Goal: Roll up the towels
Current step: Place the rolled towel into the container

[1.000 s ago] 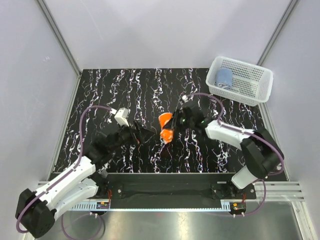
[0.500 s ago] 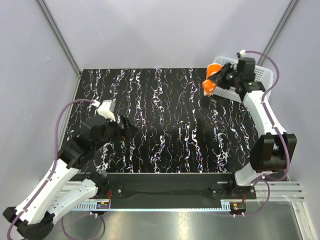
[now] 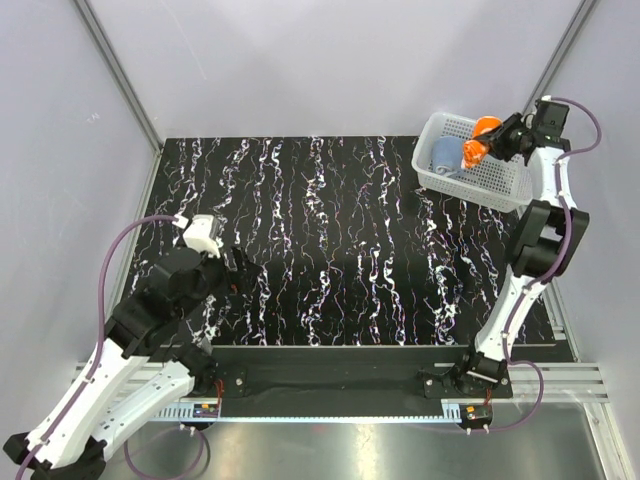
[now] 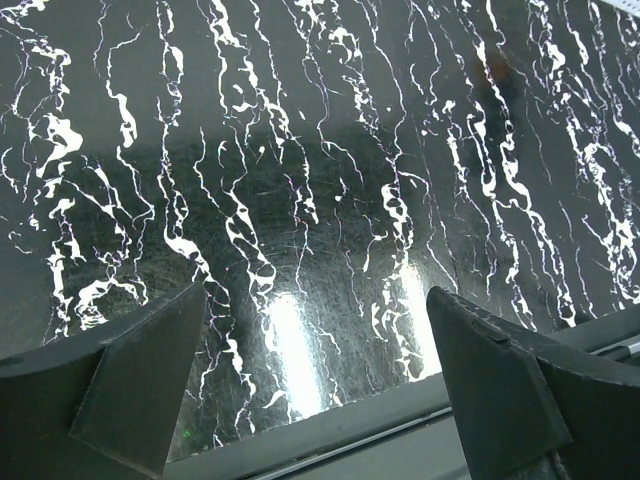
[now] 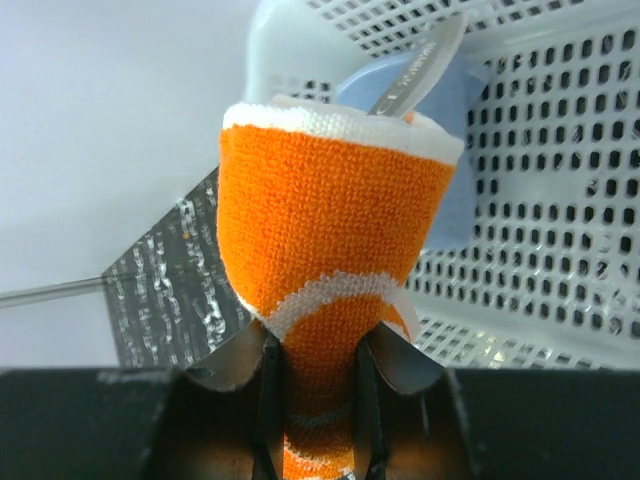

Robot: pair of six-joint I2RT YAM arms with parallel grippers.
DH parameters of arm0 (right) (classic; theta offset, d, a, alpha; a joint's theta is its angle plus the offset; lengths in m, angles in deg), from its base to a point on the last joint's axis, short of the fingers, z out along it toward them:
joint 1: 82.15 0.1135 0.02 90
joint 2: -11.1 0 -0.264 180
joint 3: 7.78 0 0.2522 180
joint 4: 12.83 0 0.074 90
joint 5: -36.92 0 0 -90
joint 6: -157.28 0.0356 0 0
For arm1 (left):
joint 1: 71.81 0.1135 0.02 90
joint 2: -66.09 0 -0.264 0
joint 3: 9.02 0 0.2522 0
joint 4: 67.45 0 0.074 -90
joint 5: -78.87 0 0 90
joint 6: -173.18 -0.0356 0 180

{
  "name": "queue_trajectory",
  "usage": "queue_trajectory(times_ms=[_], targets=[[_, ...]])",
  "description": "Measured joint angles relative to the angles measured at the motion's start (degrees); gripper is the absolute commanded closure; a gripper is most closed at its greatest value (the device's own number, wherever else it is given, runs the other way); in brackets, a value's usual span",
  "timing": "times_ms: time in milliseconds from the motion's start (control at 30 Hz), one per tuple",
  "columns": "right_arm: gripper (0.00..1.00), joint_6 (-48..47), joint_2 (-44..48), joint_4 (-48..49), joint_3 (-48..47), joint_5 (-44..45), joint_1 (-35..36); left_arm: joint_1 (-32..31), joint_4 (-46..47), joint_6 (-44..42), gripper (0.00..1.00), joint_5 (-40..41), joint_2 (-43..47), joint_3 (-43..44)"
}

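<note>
My right gripper [image 3: 497,142] is shut on the rolled orange towel [image 3: 478,142] and holds it above the white mesh basket [image 3: 520,180] at the back right. In the right wrist view the orange towel [image 5: 330,240] is pinched between my fingers [image 5: 262,400], with the basket's mesh wall [image 5: 540,230] behind it. The rolled light blue towel [image 3: 447,154] lies in the basket's left end; it shows behind the orange one [image 5: 455,190]. My left gripper [image 3: 245,275] is open and empty over the table's left front; its wrist view shows only bare tabletop [image 4: 310,200] between the fingers.
The black marble-patterned table [image 3: 330,240] is walled by grey panels at the back and sides. A metal rail [image 3: 340,375] runs along the near edge. The basket sits against the back right corner.
My right arm has carried the orange towel from the table's middle to the back right, over the basket. My left arm has drawn back to the left and up.
</note>
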Motion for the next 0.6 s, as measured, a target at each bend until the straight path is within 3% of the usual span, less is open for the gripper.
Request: queue_trajectory(times_ms=[600], targets=[[0.98, -7.3, -29.05, -11.96, -23.65, 1.2, -2.8, 0.02, 0.15, -0.85, 0.01, -0.17, -2.95, -0.11]])
